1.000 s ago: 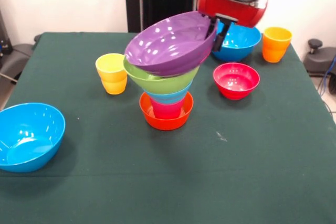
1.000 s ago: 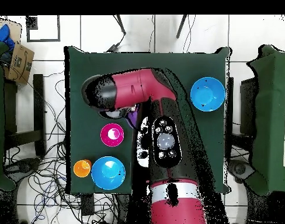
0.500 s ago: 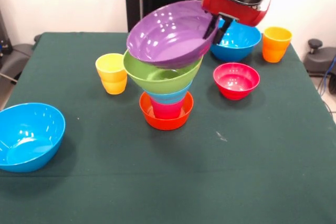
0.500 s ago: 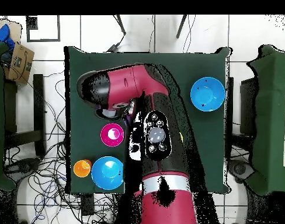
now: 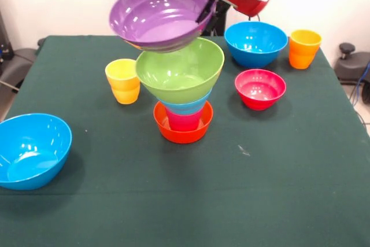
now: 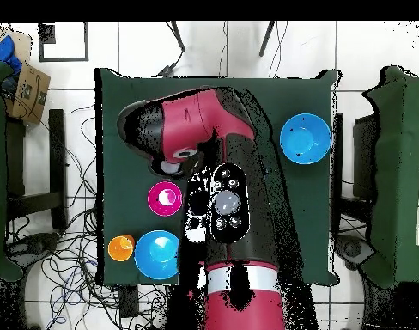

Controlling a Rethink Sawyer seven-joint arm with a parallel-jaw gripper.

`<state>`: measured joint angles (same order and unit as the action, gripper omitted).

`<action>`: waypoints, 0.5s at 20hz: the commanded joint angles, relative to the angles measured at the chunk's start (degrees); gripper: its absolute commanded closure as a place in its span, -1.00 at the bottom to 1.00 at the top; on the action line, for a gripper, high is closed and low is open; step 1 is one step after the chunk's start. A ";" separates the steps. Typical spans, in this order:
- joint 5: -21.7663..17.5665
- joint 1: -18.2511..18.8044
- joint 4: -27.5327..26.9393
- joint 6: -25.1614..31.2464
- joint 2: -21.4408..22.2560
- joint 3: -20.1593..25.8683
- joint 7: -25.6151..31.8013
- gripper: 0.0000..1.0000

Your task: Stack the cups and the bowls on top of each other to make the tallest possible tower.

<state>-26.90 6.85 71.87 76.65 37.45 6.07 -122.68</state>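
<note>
Robot pincer [image 5: 207, 14] clenched on the rim of a tilted purple bowl [image 5: 157, 13], held in the air above the lime green bowl [image 5: 180, 73] topping the tower [image 5: 182, 108], mid green bench [image 5: 277, 172].

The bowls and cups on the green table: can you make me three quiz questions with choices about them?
1. Where is the purple bowl?
A. on the table
B. in the air, above the lime green bowl
C. inside a blue bowl

2. How many blue bowls sit alone on the table?
A. two
B. none
C. four

3. What is the tool doing?
A. hanging open
B. gripping the purple bowl's rim
C. holding the yellow cup

Answers: 1 B, it hangs clear of the tower. 2 A, one near, one far. 3 B, the rim sits between its fingers.
</note>
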 commanded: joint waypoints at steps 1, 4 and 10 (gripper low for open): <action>-4.51 0.86 1.08 -2.58 1.96 -0.23 5.54 1.00; -1.71 1.75 4.31 -8.27 2.26 0.37 1.92 1.00; 4.22 3.07 8.11 -17.05 2.32 1.50 -3.05 1.00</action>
<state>-24.52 8.49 74.08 66.65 40.31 4.96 -122.68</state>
